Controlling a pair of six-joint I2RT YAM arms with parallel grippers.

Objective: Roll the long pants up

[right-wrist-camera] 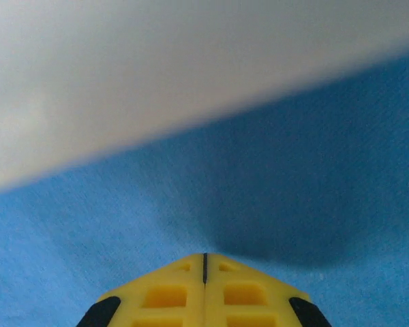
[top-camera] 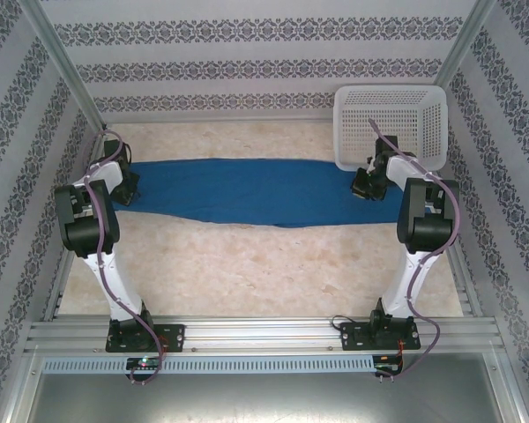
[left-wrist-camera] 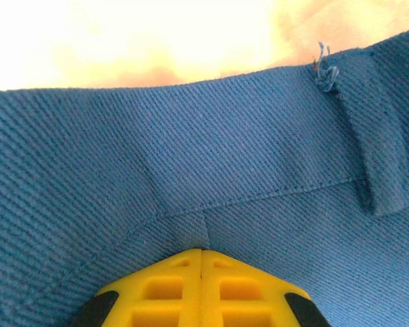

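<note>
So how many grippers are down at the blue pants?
2: left gripper at the left end of the long pants, right gripper at the right end, beside the white basket.

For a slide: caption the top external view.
Shut left tool and right tool at opposite ends of flat pants; basket behind.

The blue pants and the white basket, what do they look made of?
The long pants look like woven cotton-type twill, matte: the left wrist view shows fine diagonal ribs, stitched seams and frayed threads at a belt loop. The basket looks like moulded white plastic, smooth: regular rows of small holes in stiff walls.
</note>
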